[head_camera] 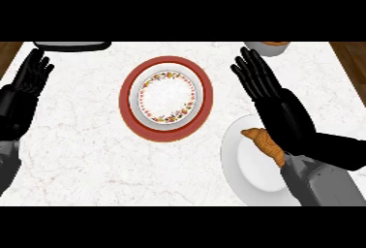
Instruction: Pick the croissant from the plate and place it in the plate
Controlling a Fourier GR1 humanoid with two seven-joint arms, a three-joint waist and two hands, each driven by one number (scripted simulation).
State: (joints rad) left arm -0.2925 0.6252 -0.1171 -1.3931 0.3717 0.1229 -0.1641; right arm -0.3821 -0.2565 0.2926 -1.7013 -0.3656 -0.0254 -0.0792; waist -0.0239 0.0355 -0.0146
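Lying at 4 o'clock on a plain white plate [247, 172], the croissant [261, 140] sits near that plate's upper edge, with its right end hidden under your right arm's black wrist. Your right hand [266, 87] stands at 2 o'clock, beyond the pastry, with its fingers straight, spread and holding nothing. Your left hand [27, 77] rests open at 9 o'clock by the desk's left edge.

The destination, a red-rimmed floral plate [127, 104], lies at the centre of the white marble desk [85, 150], well apart from the croissant.

The main risk looks to be the draw-back. With the wrist over the pastry, pulling the hand back low could sweep the croissant off its plate. The plate looks smooth and glazed and offers little to stop a slide.

The croissant is a curved, ridged crescent that tapers at its ends, golden-brown and probably flaky. Fingers closing on a thin tip rather than the thick middle could let it pivot or crumble.

A pale bowl [268, 47] with an orange inner rim sits at 1 o'clock, just beyond your fingertips, so any forward drift may nudge it.

The floral plate has a shallow well inside its broad rim, so a release over the rim could let the croissant roll onto the marble.

A dark, flat-edged object [71, 45] at 11 o'clock is too cropped to name.
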